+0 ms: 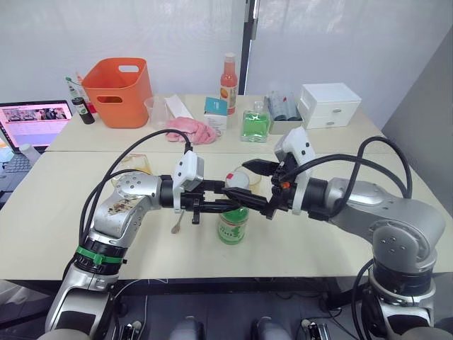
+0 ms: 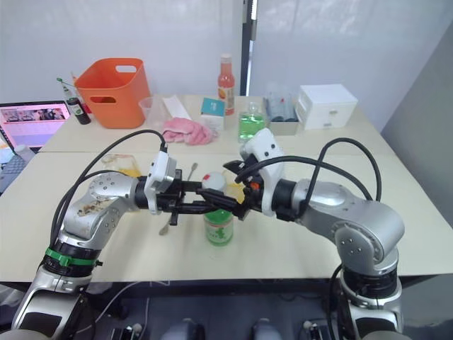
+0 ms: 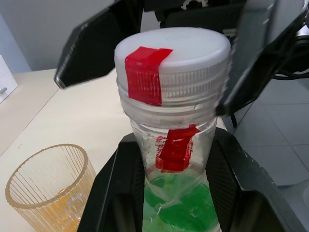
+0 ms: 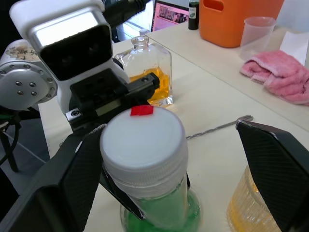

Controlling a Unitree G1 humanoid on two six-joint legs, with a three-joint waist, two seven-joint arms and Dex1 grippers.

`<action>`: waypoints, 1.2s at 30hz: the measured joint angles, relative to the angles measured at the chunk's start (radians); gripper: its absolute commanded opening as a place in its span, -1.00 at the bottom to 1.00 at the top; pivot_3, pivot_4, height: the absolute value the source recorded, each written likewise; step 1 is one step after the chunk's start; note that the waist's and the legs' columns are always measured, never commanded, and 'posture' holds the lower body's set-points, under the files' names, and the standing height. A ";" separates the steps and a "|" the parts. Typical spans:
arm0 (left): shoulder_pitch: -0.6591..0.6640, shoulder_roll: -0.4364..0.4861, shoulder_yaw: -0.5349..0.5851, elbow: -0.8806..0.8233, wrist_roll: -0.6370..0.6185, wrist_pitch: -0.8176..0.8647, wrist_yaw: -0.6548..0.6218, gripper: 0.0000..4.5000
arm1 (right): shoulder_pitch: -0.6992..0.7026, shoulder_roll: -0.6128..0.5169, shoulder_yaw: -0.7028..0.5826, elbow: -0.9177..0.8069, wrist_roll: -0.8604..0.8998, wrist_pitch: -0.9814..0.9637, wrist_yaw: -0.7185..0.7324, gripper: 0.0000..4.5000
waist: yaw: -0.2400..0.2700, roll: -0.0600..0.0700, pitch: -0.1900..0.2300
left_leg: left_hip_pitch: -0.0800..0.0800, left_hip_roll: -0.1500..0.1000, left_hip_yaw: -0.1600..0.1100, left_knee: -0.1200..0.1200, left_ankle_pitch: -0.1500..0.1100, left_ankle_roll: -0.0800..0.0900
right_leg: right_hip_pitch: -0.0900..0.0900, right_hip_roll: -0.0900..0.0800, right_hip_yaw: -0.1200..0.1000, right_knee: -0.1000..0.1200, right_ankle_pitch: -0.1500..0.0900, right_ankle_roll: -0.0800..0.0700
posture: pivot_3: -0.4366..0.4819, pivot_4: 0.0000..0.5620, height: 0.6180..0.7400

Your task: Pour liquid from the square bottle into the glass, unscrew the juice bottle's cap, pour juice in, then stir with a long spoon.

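Left wrist view shows the juice bottle (image 3: 176, 193) upright, its neck clamped between the two black fingers of the left gripper (image 3: 174, 188); a strip of red tape runs down the neck. The juice bottle's cap (image 3: 172, 55), white with a red tape patch, sits screwed on top. The right gripper (image 4: 159, 159) straddles that cap with its fingers spread wide, one on each side and neither pressing on it.

Taking the juice bottle as the landmark, it stands on the cream table (image 1: 318, 248) near the front edge, between the two arms. The glass (image 3: 50, 188), ribbed and holding orange-yellow liquid, stands just beside it on the far side. The square bottle (image 4: 146, 72), part full of orange-yellow liquid, stands beyond it toward the robot's left. The long spoon (image 4: 219, 126) lies flat on the table between the square bottle and the glass.

Further back from the juice bottle lie a pink cloth (image 1: 192, 129), a square bottle of green liquid (image 1: 255, 125), a tall orange-red bottle (image 1: 228, 83), an orange basket (image 1: 117, 92) and a white drawer box (image 1: 330, 104).
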 measured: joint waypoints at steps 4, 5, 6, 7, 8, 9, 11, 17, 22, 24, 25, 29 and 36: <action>0.000 0.000 -0.002 0.002 0.000 -0.002 0.006 -0.40 | 0.002 0.000 0.005 -0.003 0.021 -0.005 0.007 -0.12 | 0.000 0.000 0.000 | 0.000 0.000 0.000 0.000 0.000 0.000 | 0.000 0.000 0.000 0.000 0.000 0.000 | -0.05 -0.47 0.59; 0.000 -0.001 -0.002 0.002 -0.001 -0.002 0.006 -0.40 | 0.002 0.001 0.005 -0.001 0.021 -0.006 0.006 -0.20 | 0.000 0.000 0.000 | 0.000 0.000 0.000 0.000 0.000 0.000 | 0.000 0.000 0.000 0.000 0.000 0.000 | -0.05 -0.47 0.59; 0.000 0.000 -0.002 0.002 -0.001 -0.002 0.006 -0.40 | 0.003 0.002 0.005 0.000 0.022 -0.008 0.005 -0.20 | -0.001 0.000 0.000 | 0.000 0.000 0.000 0.000 0.000 0.000 | 0.000 0.000 0.000 0.000 0.000 0.000 | -0.05 -0.47 0.59; 0.000 0.000 -0.002 0.003 -0.001 -0.002 0.006 -0.40 | 0.003 0.003 0.005 0.002 0.027 -0.008 0.005 -0.20 | -0.001 0.000 0.000 | 0.000 0.000 0.000 0.000 0.000 0.000 | 0.000 0.000 0.000 0.000 0.000 0.000 | -0.05 -0.47 0.59; 0.000 0.000 -0.002 0.003 -0.001 -0.002 0.006 -0.40 | 0.003 0.003 0.004 0.004 0.032 -0.010 0.007 -0.20 | -0.002 0.000 0.000 | 0.000 0.000 0.000 0.000 0.000 0.000 | 0.000 0.000 0.000 0.000 0.000 0.000 | -0.05 -0.47 0.59; 0.000 0.000 -0.002 0.003 -0.001 -0.002 0.006 -0.40 | 0.003 0.001 0.004 0.011 0.036 -0.014 0.014 -0.20 | -0.002 0.000 0.000 | 0.000 0.000 0.000 0.000 0.000 0.000 | 0.000 0.000 0.000 0.000 0.000 0.000 | -0.05 -0.47 0.59; -0.001 -0.003 -0.004 0.003 -0.002 -0.002 0.009 -0.40 | 0.001 -0.023 0.006 0.040 0.037 -0.041 0.069 -0.20 | -0.002 0.000 0.000 | 0.000 0.000 0.000 0.000 0.000 0.000 | 0.000 0.000 0.000 0.000 0.000 0.000 | -0.05 -0.47 0.59; -0.003 -0.003 -0.012 -0.009 -0.003 -0.007 0.002 -0.40 | -0.081 -0.185 0.123 0.251 -0.058 -0.255 0.461 -0.20 | -0.007 0.000 0.000 | 0.001 0.001 0.002 0.000 0.000 0.000 | 0.000 0.001 0.000 -0.001 0.000 0.000 | -0.05 -0.47 0.59; -0.002 0.008 -0.005 -0.003 -0.002 -0.006 0.007 -0.40 | -0.256 -0.206 0.278 0.535 -0.203 -0.445 0.798 -0.20 | -0.014 0.000 0.000 | 0.002 0.003 0.004 -0.001 0.000 0.000 | 0.000 0.004 0.001 -0.001 0.000 -0.001 | -0.05 -0.47 0.59; -0.001 0.010 -0.004 -0.003 -0.003 -0.005 0.009 -0.40 | -0.311 -0.197 0.318 0.622 -0.246 -0.502 0.893 -0.20 | -0.010 0.000 0.000 | 0.002 0.003 0.005 -0.001 0.000 0.000 | 0.000 0.004 0.001 -0.001 0.000 -0.001 | -0.05 -0.47 0.59; -0.001 0.010 -0.004 -0.003 -0.003 -0.004 0.009 -0.40 | -0.330 -0.190 0.330 0.659 -0.265 -0.528 0.935 -0.20 | -0.007 0.000 0.000 | 0.002 0.003 0.005 0.000 0.000 0.000 | 0.001 0.004 0.001 0.000 0.000 -0.001 | -0.05 -0.47 0.59; 0.001 0.011 -0.005 -0.006 -0.004 -0.004 0.004 -0.40 | -0.372 -0.173 0.356 0.731 -0.320 -0.603 1.040 -0.20 | -0.003 0.000 0.000 | 0.002 0.003 0.006 0.000 0.000 0.000 | 0.001 0.004 0.001 0.000 0.000 -0.001 | -0.05 -0.47 0.59; 0.004 0.020 -0.001 -0.008 -0.005 -0.004 0.003 -0.40 | -0.395 -0.140 0.352 0.766 -0.367 -0.615 1.082 0.25 | -0.002 0.000 0.000 | 0.002 0.003 0.006 0.000 0.000 0.000 | 0.001 0.004 0.001 0.001 0.000 -0.001 | -0.05 -0.47 0.59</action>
